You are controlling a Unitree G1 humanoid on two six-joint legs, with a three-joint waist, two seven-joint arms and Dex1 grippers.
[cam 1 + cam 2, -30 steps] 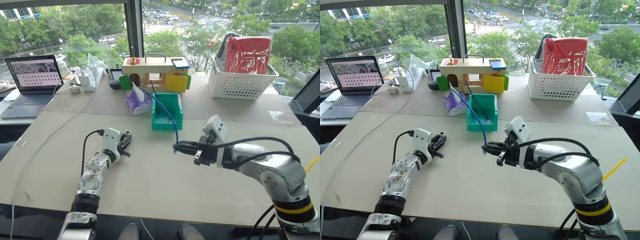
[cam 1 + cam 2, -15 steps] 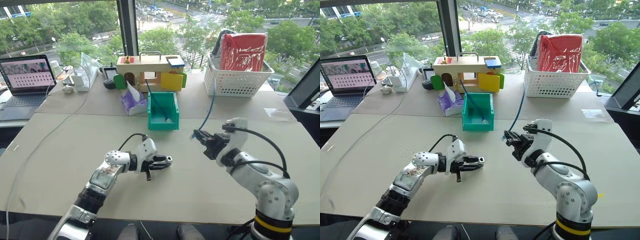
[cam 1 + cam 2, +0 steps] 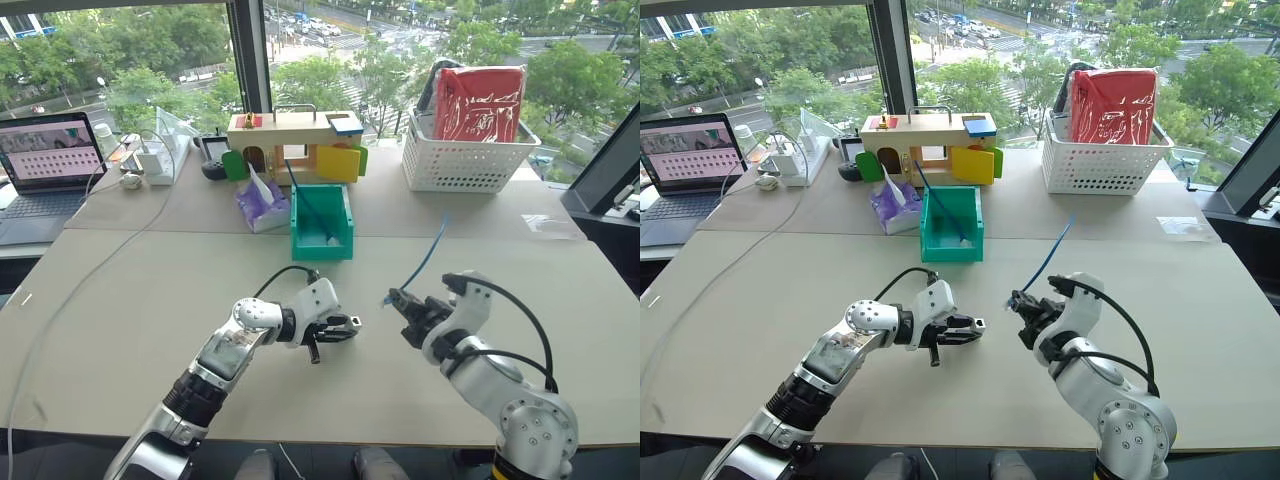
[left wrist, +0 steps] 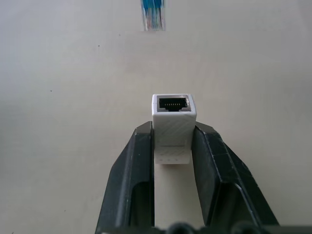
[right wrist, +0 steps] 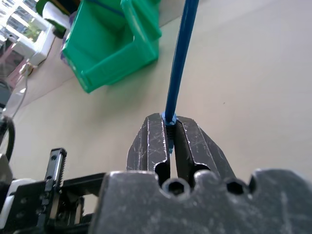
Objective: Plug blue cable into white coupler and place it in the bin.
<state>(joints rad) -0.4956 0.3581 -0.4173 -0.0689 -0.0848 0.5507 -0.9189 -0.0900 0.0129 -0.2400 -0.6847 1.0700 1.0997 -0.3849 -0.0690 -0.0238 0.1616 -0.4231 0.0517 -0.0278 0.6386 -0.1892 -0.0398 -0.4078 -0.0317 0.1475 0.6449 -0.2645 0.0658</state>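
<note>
Worktop [image 3: 150, 300] pale beige, both arms low over its near half. Left hand [image 3: 349, 325] points toward the right hand, fingers [image 4: 139, 165] clamped on the white coupler [image 4: 172, 127]; its dark socket opening faces away from the wrist, toward the plug. Right hand [image 3: 395, 300] has its fingers pressed together on the blue cable [image 3: 428, 255] just behind the plug. Cable rises from the grip, up and away, free end in the air. Plug tip and coupler near each other, a small gap between them, not mated. Bin [image 3: 345, 215], teal-green, sits farther back on the worktop, well apart from both hands, beside a purple tissue pack [image 3: 258, 200]. White lattice basket [image 3: 465, 160] stands at the far right.
</note>
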